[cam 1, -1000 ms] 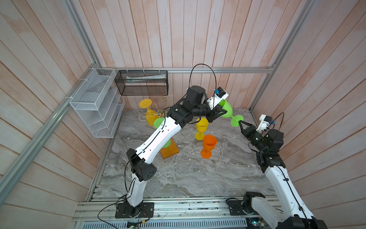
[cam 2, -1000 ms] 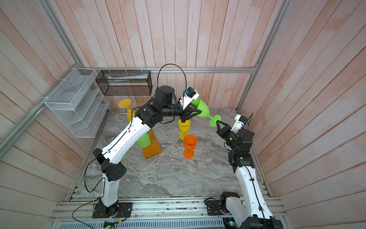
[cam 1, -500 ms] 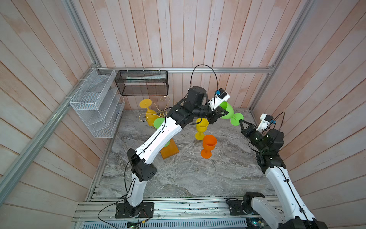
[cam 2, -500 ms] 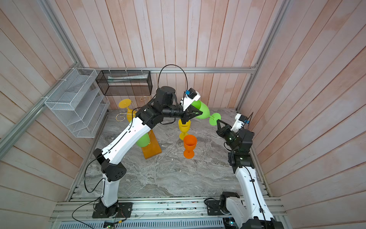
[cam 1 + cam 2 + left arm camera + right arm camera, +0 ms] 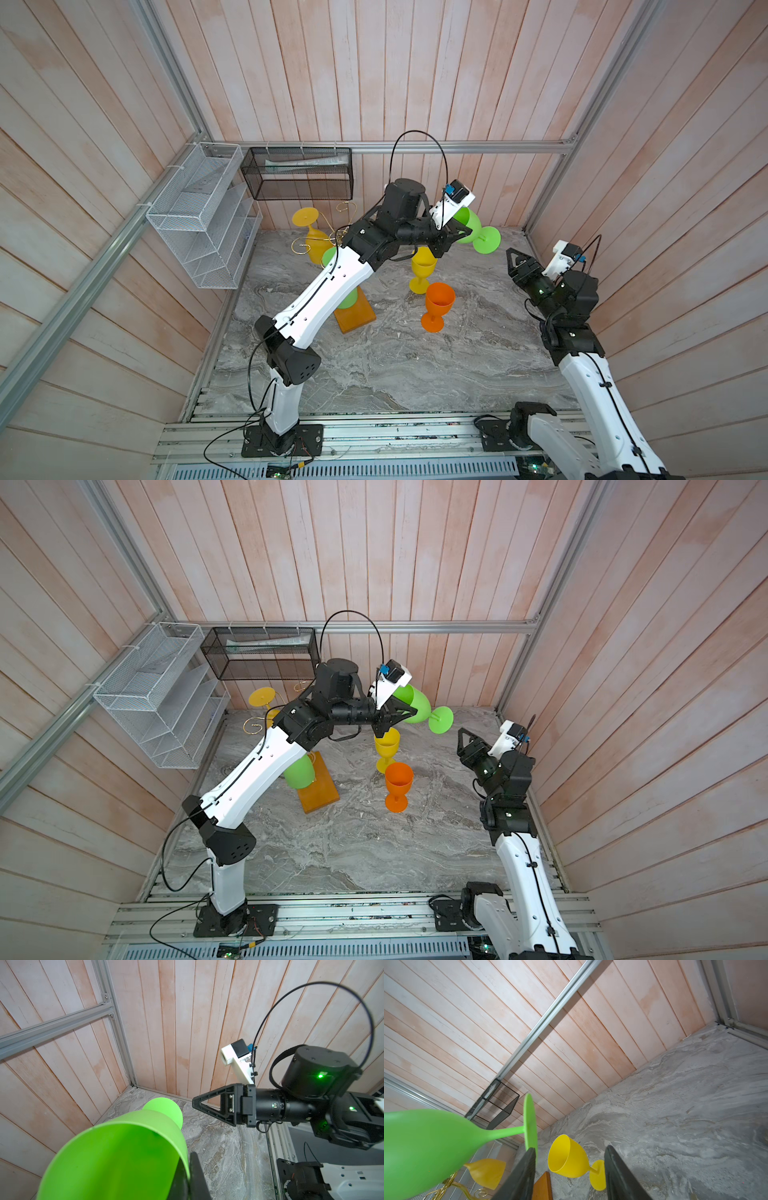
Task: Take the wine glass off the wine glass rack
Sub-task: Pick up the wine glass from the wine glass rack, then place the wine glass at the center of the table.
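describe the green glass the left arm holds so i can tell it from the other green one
Find the black mesh basket on the back wall and look right to the left claw. It is shut on the bowl of a bright green plastic wine glass lying sideways in mid-air. The other green glass hangs on the gold wire rack, partly behind the arm.

No legible text, label, brand, number or sign appears in any view. The pale packet [image 5: 305,163] lying in the black basket [image 5: 297,189] carries faint markings, too small to read in both top views.
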